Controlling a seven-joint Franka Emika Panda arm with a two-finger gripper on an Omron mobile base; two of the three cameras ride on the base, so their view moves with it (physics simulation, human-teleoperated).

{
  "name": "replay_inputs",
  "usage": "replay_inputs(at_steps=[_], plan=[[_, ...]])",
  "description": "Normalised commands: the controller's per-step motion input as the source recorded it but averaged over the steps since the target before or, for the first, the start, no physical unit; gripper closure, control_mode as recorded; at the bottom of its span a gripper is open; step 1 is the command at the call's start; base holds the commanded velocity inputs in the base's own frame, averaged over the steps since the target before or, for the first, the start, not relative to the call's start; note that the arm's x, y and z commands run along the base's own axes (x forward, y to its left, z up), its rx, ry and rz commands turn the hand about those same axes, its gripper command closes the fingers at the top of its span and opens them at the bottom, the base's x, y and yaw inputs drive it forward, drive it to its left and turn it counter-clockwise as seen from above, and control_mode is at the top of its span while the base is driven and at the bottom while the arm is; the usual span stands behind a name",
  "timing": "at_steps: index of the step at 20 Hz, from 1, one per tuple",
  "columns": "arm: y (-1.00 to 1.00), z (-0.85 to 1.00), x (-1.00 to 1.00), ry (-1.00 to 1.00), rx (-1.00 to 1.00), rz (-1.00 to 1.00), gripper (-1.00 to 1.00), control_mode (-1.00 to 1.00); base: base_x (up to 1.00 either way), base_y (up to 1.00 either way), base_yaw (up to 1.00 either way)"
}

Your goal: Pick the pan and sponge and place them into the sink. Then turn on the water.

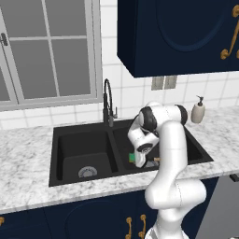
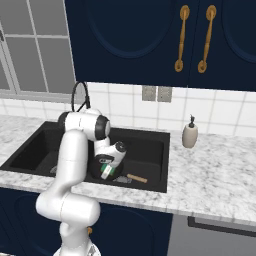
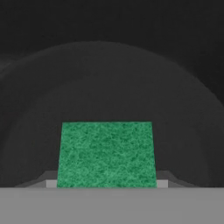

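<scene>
We have the sponge (image 3: 107, 154) carried low into the right basin of the sink (image 1: 196, 149), directly above the frying pan (image 3: 109, 87), whose dark round rim fills the ground beneath it in the hand view. The pincer (image 2: 106, 172) is clamped on the sponge: the green face sits square between the tips and leaves them showing at both sides, and in the right base view a green-and-yellow edge shows at the end of the hand. The pan already lies on the basin floor, its light-brown handle (image 2: 136, 178) pointing toward the front wall on the right. We judge the step in hand to be the release of the sponge. To do it well we would keep the hand low so the block drops short and does not bounce, part the tips fully, then lift straight up so nothing drags it back out. Landing inside the pan is acceptable; it is within the sink either way. The gooseneck faucet (image 1: 108, 100) stands behind the centre divider, near but apart from the wrist, with no water running. The soap dispenser (image 2: 190, 134) sits on the marble table (image 2: 220, 165), well apart to the right.
</scene>
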Motion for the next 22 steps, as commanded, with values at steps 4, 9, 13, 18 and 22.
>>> replay_inputs(at_steps=[4, 9, 13, 18, 22], plan=[[0.08, -0.28, 0.28, 0.0, 0.03, 0.0, 1.0, -1.0, 0.0, 0.0, 0.0], [0.07, -0.22, 0.3, 0.0, 0.02, 0.0, 1.0, -1.0, 0.0, 0.0, 0.0], [0.0, -0.02, 0.09, -0.02, 0.01, 0.0, -1.0, -1.0, 0.0, 0.0, 0.0], [0.0, 0.02, 0.0, -0.05, 0.03, 0.0, -1.0, -1.0, 0.0, 0.0, 0.0], [0.0, 0.22, 0.0, -0.01, 0.04, 0.0, -1.0, -1.0, 0.0, 0.0, 0.0]])
